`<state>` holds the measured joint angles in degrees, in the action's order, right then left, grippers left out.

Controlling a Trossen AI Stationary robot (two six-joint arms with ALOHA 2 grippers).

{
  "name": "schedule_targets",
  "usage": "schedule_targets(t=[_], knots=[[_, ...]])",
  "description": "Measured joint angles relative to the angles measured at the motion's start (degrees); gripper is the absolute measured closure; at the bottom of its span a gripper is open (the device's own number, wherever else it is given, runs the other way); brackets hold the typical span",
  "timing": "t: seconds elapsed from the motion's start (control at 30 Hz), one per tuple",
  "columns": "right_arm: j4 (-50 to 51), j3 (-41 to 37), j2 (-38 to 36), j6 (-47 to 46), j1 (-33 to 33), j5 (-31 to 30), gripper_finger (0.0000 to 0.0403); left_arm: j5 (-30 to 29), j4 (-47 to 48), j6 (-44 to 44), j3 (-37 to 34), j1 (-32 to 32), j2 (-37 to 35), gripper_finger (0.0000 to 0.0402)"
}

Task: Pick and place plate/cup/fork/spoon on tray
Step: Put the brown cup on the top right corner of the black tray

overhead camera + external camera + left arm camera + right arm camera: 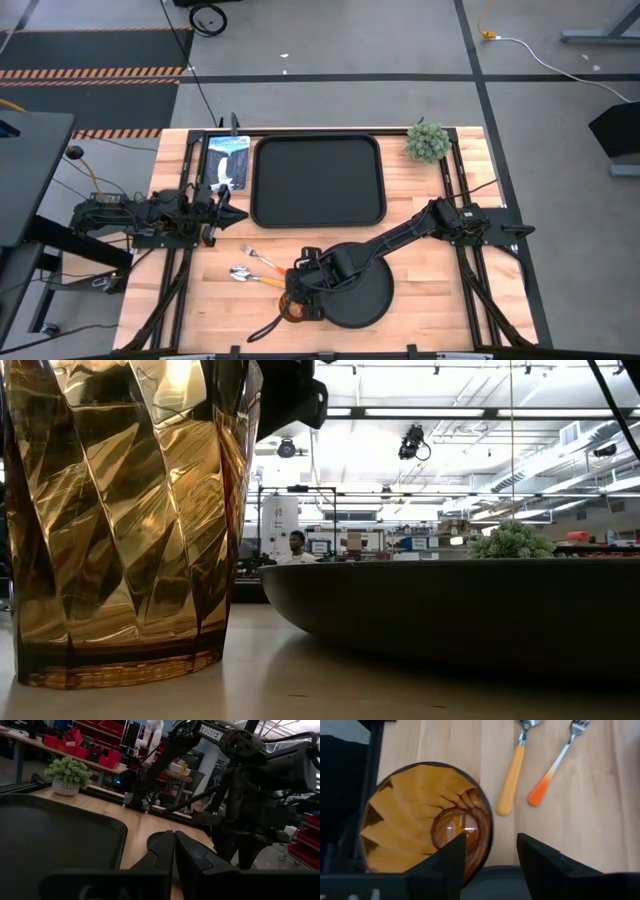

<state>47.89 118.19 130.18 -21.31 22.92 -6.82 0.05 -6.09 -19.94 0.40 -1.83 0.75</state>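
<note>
The amber ribbed cup [295, 310] stands upright on its base on the table [110, 660], just left of the round black plate [360, 290]. My right gripper [491, 852] is open above the cup [420, 820], pointing down. One finger is over the cup's inside and the other is outside its rim. The spoon [510, 780] and the fork [555, 765] lie flat on the wood beside the cup. The black tray [318, 180] lies at the table's far middle. My left gripper [173, 852] is shut and empty, by the tray's left edge [232, 215].
A fuzzy green plant ball [428, 142] stands at the far right corner. A blue-white picture card [225, 160] lies left of the tray. Bare wood lies between the tray and the plate. A person shows far off in the room [297, 545].
</note>
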Motion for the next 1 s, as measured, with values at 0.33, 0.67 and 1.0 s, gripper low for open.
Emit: schedule_targets(t=[0.33,0.67,1.0], knots=[[1.3,0.0,0.0,-5.7,0.0,1.1,0.0245,-0.2,0.0,0.0,0.0,0.0,0.0,0.0379],[1.3,0.0,0.0,-10.3,0.0,1.1,0.0293,-0.4,0.0,0.0,0.0,0.0,0.0,0.0379],[0.8,0.0,0.0,-9.4,0.0,1.0,0.0362,-0.4,-0.1,0.0,0.0,0.0,0.0,0.0379]])
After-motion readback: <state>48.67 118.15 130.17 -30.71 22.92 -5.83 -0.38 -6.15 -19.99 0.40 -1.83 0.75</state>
